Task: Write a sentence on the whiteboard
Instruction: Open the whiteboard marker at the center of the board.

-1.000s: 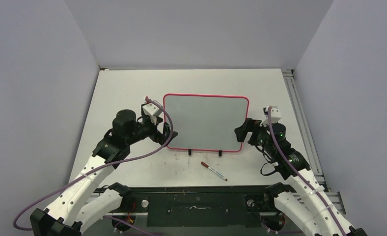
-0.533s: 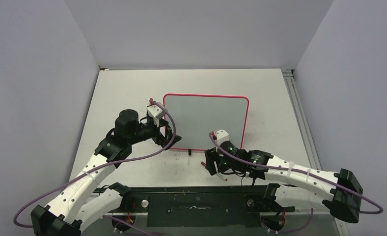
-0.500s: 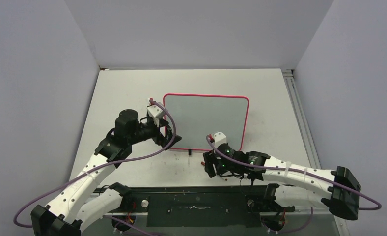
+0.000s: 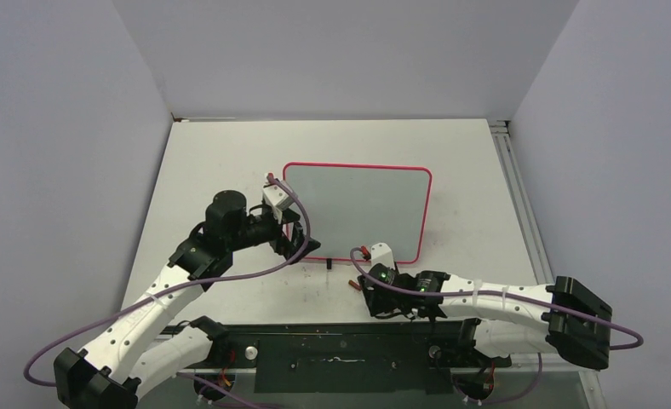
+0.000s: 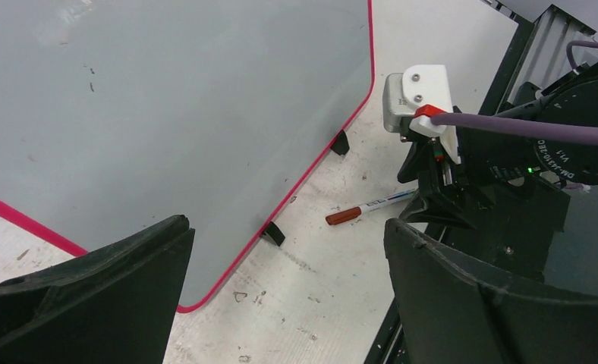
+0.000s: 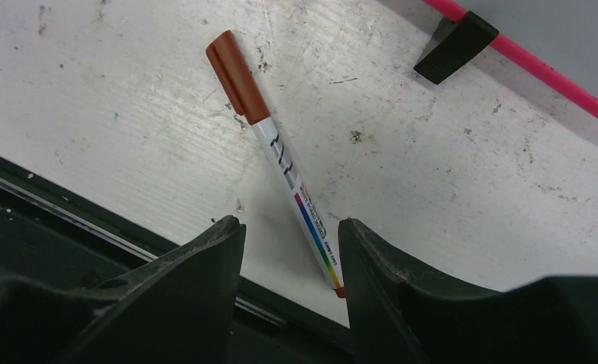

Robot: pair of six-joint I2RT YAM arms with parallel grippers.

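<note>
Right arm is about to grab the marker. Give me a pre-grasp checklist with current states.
1. Marker lies between the right end effector fingers: ok.
2. Right end effector clamped on marker: not ok, a gap is visible.
3. Cap off for writing: not ok, it is on.
4. Whiteboard free for writing: ok, no letters visible.
5. Left end effector steadying whiteboard: not ok, open at its corner.

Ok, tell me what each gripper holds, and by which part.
Nothing is held. The right gripper straddles the marker's tail end without clamping it; the marker lies on the table. The left gripper is open, empty.
</note>
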